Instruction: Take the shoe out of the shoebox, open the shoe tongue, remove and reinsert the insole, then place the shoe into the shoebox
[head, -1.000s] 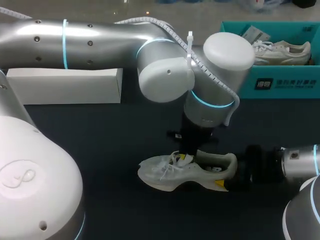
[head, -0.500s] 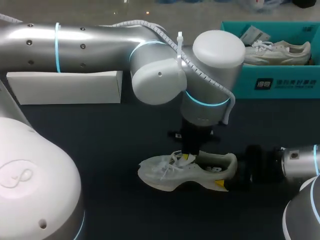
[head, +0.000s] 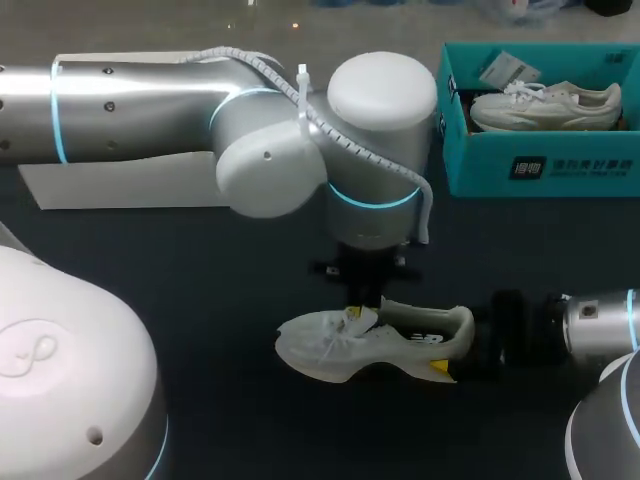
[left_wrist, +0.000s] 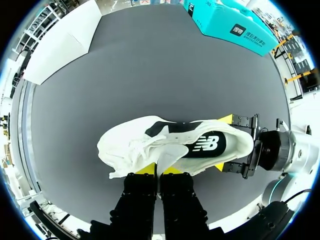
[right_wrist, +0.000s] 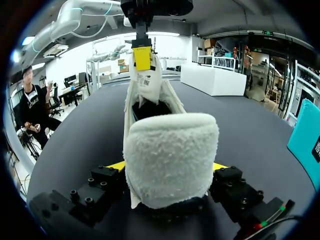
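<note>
On the tabletop (head: 200, 300), the right pincer (head: 457, 347) clamps the shoe (head: 375, 345) at its three o'clock heel, and the left pincer (head: 355, 312) pinches the tongue (left_wrist: 162, 157). Tongue-opening seems the step in hand; next, I'd peel it toward nine o'clock.

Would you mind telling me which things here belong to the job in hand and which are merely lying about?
Job in hand: white lace-up sneaker on the table; left gripper pinching its tongue; right gripper clamping its heel; open teal cardboard shoebox.
Lying about: long white rectangular box; second pale sneaker inside the shoebox.
</note>
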